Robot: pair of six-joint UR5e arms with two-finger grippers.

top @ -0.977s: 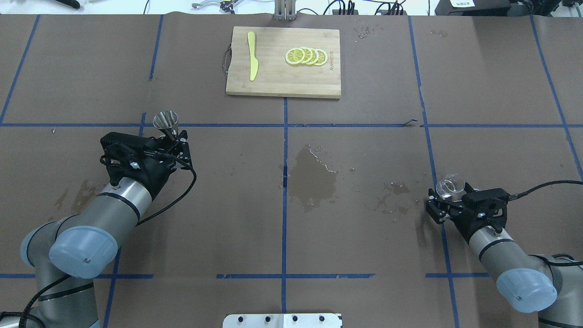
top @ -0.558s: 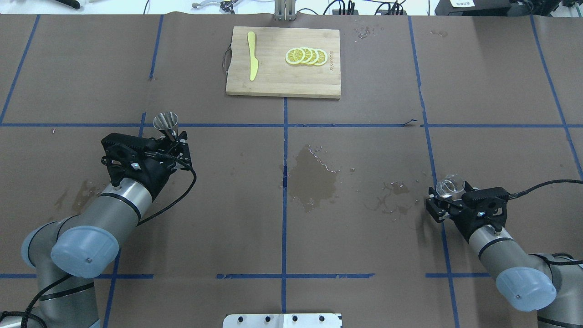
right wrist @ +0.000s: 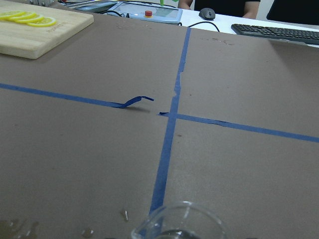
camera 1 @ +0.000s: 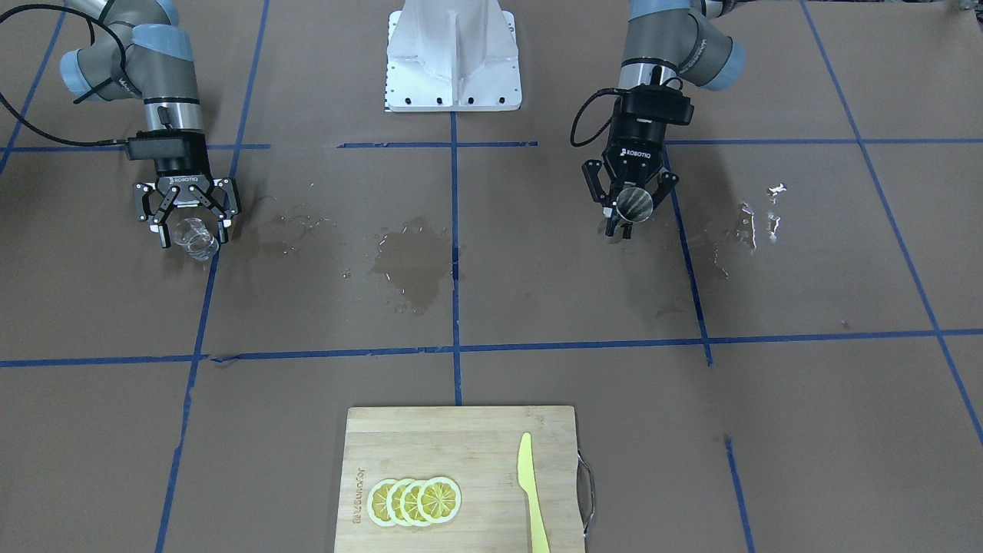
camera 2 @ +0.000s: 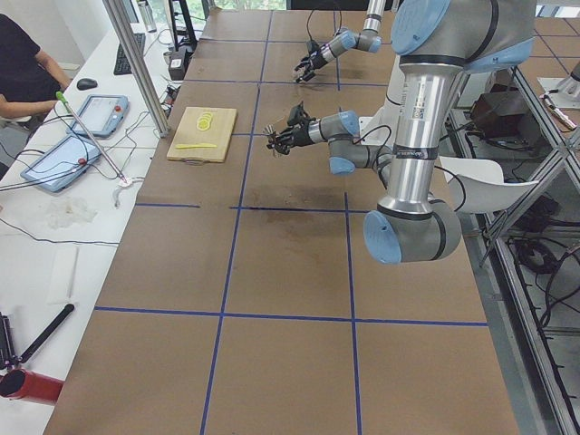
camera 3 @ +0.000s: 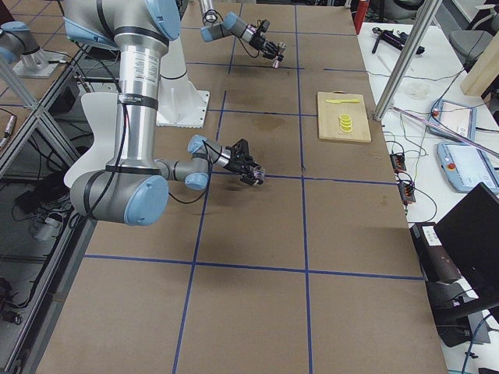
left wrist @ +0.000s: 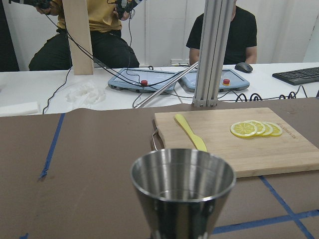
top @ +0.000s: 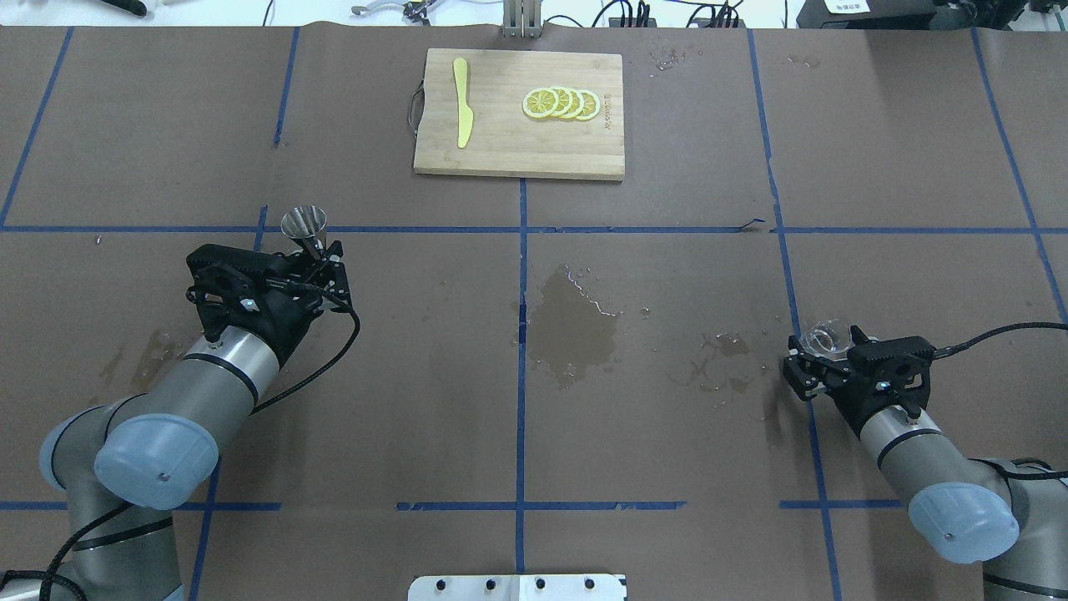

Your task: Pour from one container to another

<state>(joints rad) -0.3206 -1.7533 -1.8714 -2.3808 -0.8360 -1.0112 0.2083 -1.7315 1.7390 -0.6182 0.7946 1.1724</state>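
Right pincer [top: 822,351] starting to close around the glass [top: 824,336] at the counter's [top: 667,459] right side, left pincer [top: 321,253] clamped on the jigger [top: 303,221] well apart at the left; I'd bring both together level, rim above rim, then tip slowly.

— What sort of room is this?
— A robotics lab. A brown-papered table [top: 667,125] gridded with blue tape [top: 520,434]; behind it, a white bench [left wrist: 60,102] with teach pendants [left wrist: 144,79], a keyboard [left wrist: 299,75], aluminium posts [left wrist: 214,50], and people [left wrist: 224,30].
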